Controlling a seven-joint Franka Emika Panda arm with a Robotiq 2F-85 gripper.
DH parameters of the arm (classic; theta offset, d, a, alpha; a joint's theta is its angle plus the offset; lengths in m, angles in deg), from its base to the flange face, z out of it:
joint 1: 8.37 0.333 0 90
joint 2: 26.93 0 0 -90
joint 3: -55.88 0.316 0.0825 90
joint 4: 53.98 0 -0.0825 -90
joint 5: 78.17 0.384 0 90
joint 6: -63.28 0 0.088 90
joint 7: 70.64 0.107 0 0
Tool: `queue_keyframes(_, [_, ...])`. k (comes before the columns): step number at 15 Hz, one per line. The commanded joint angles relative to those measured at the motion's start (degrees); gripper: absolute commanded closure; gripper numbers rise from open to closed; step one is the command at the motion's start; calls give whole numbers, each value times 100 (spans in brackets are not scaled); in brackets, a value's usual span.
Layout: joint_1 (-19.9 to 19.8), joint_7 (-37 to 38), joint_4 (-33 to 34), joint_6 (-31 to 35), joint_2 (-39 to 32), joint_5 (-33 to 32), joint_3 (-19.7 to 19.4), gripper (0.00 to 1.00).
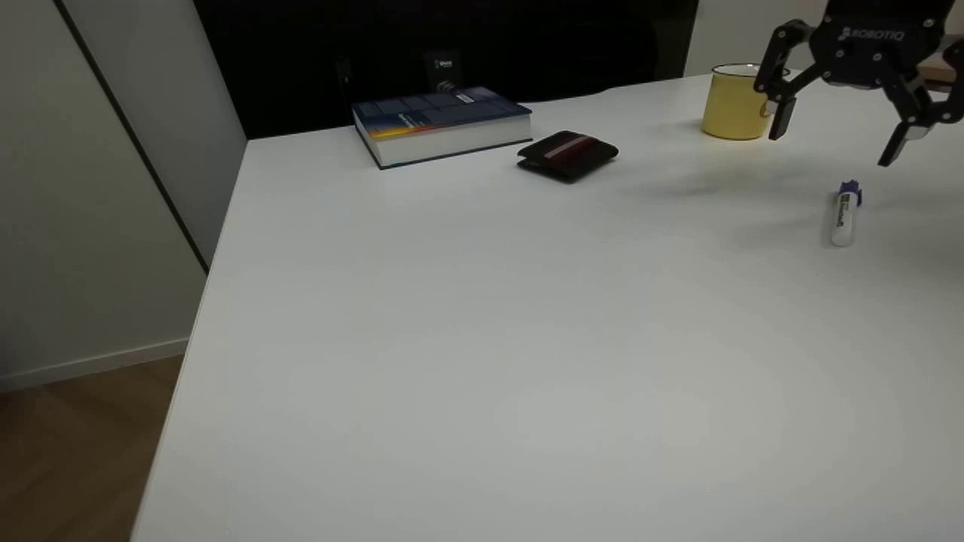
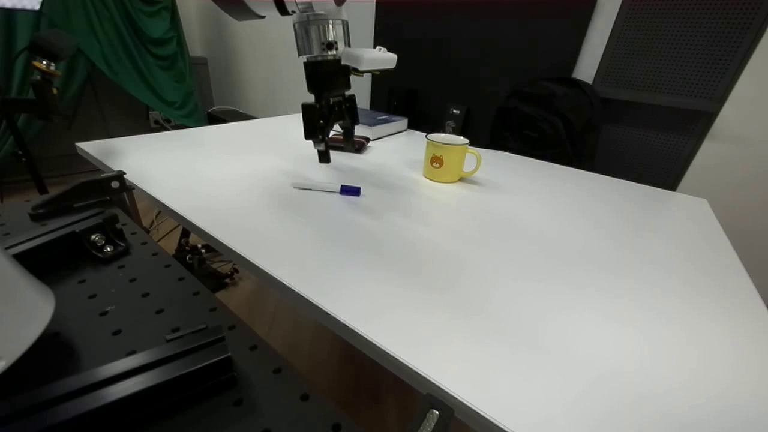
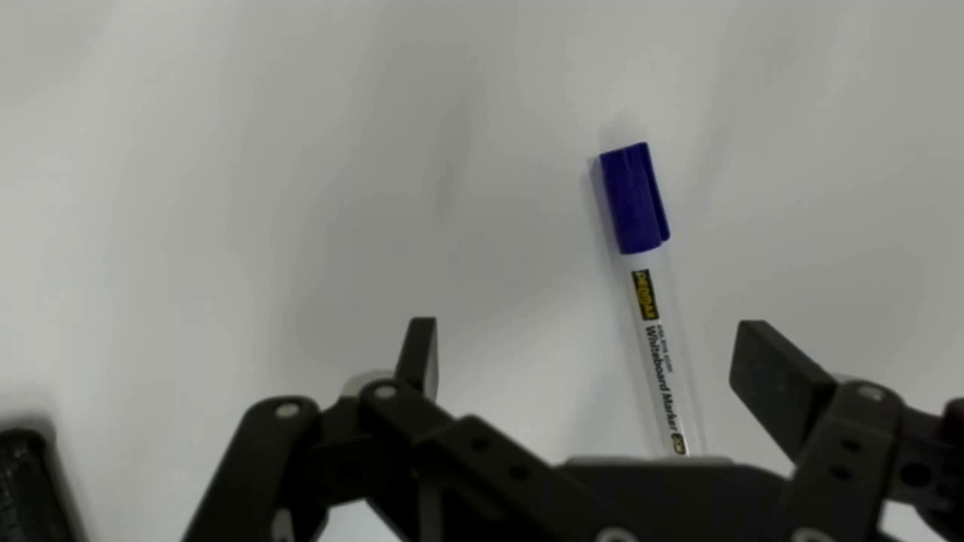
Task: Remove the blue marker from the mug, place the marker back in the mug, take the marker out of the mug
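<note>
Hovering the hand (image 3: 591, 342) above the counter (image 2: 480, 270), I'm seeing its empty fingers standing wide apart, presumably for straddling the blue marker (image 3: 648, 301). The marker is lying flat on the counter, outside the mug (image 2: 444, 162), its barrel running lengthwise between the fingertips in the wrist view but nearer one, so I'm expecting to centre before pinching. The mug is standing upright, apart from the marker, seemingly for receiving it.

– Where's the marker (image 3: 654, 301)?
– Lying flat below the claw (image 1: 831, 150), apart from it. White barrel, blue cap on, and in the wrist view that cap points away from the claw.
– And the mug (image 2: 447, 162)?
– Upright, off to the claw's side and apart: yellow, dark-rimmed, with a handle and a little orange animal face.
</note>
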Motion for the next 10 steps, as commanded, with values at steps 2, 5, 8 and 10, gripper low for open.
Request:
queue_keyframes(2, [-504,-961,-267,80,134,371,262,0])
queue_keyframes(5, [-683,-1582,-252,55,75,570,313,0])
queue_keyframes(8, [-541,-1545,-180,8,3,566,154,0])
queue_keyframes(10, [-545,-1551,-176,7,3,562,128,0])
